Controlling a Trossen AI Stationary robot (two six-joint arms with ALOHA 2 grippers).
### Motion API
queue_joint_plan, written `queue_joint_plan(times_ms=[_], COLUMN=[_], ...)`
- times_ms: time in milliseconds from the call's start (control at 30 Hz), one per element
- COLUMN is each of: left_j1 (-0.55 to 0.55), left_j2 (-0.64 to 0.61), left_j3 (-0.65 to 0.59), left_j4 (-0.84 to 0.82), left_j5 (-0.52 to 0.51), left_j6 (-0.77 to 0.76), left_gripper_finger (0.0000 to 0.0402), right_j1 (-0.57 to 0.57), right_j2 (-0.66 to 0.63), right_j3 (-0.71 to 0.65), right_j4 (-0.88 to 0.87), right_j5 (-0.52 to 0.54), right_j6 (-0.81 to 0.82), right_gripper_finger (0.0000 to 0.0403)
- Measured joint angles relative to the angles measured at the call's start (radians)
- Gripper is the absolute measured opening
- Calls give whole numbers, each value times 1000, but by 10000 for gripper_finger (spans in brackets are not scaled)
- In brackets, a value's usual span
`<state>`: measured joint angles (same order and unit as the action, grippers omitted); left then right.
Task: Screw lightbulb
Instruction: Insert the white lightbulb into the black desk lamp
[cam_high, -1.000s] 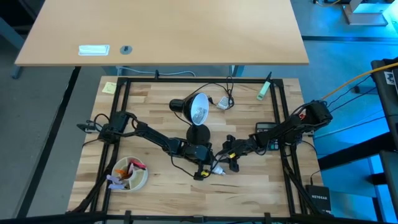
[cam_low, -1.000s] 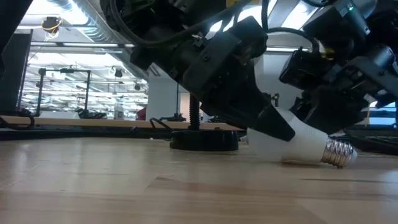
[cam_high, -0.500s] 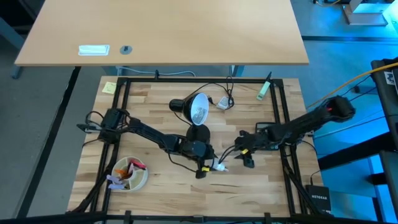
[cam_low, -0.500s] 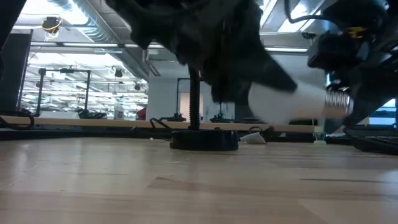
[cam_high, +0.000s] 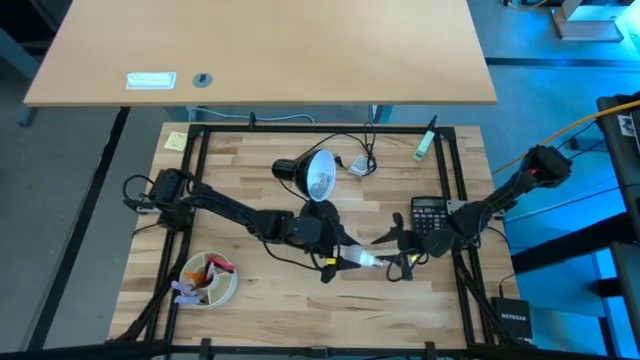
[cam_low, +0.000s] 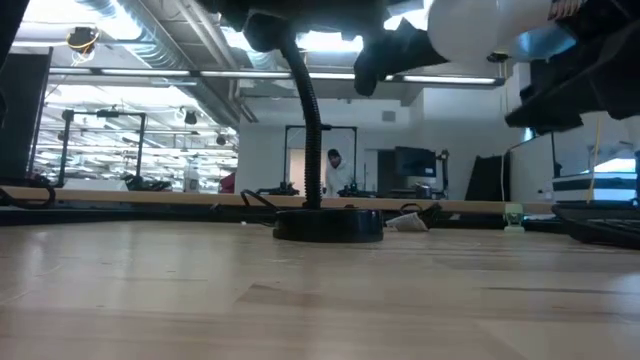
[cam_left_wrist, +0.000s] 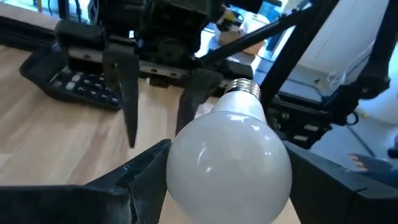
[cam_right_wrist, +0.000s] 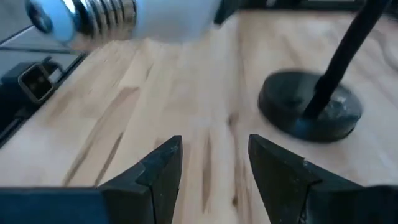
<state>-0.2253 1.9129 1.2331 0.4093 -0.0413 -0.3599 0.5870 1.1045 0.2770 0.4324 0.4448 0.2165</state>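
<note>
Glossy white lightbulb (cam_left_wrist: 227, 163) with ribbed metal screw base; matt black plastic left end effector (cam_left_wrist: 217, 186); pale wood-plank desk (cam_high: 260, 290).

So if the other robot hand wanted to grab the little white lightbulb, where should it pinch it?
Probably at the short metallic screw base of the small white rounded lightbulb. The left gripper already clamps the wide glass part, so only that ribbed end pokes out free. It points toward the open right gripper, which could come straight in from its own side, fingers either side of the threads.
</note>
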Motion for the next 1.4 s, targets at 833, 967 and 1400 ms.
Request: queue_joint_plan(times_ms=[833,967,1400], left_j1=[0,5,4], left_j2=[44,49,64], left_j3=[-1,-2,-2], left_j4=[-82,-90,-194], left_j5=[-92,-100,-121], left_j6=[-10,-7,-44], left_gripper_finger=[262,262,262], right_j1=[0,-32,-35], right_j2=[11,44,21], right_j3=[208,213,261], right_j4=[-138,-52,-152], right_j5=[126,94,45], right_j6=[-32,-35,-95], right_gripper_finger=[188,188,188])
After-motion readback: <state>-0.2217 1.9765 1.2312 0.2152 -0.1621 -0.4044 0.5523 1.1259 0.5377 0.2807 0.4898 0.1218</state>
